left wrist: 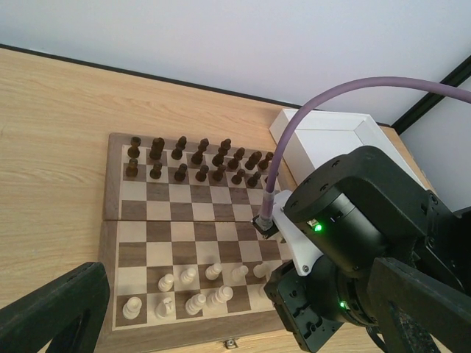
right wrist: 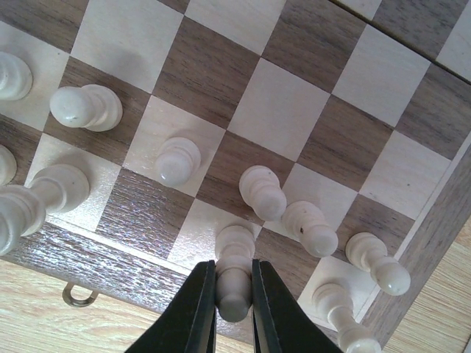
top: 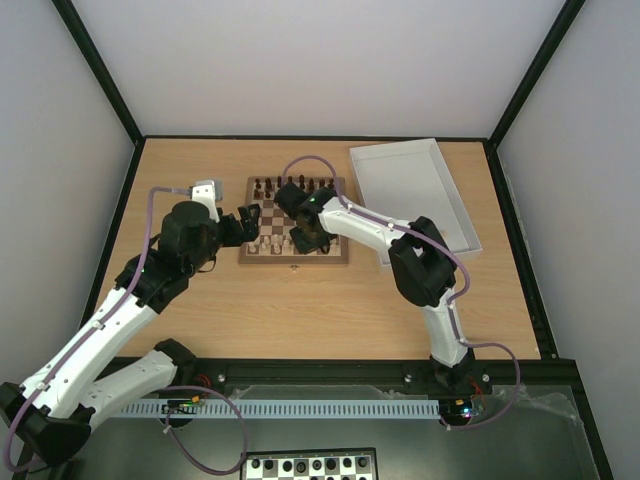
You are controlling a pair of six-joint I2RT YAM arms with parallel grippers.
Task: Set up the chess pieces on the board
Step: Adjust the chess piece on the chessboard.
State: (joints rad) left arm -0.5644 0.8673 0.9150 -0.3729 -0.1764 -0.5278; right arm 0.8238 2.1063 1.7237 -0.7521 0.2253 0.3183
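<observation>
At the near edge of the board [right wrist: 280, 110], the right gripper [right wrist: 233, 294] has its jaws pressed onto one cream chess piece [right wrist: 235, 254], pinched between the two black fingers over the first row. Other cream pieces [right wrist: 176, 158] are scattered unevenly over the nearest two rows. Left gripper [top: 244, 225] hangs beside the board's left border, jaws spread wide, holding nothing. Dark brown pieces [left wrist: 199, 158] fill the two far rows. Board lies on a light wood table [top: 330, 310]. White tray [top: 415, 195] sits just right of the board. Pale walls enclose the table on three sides.
</observation>
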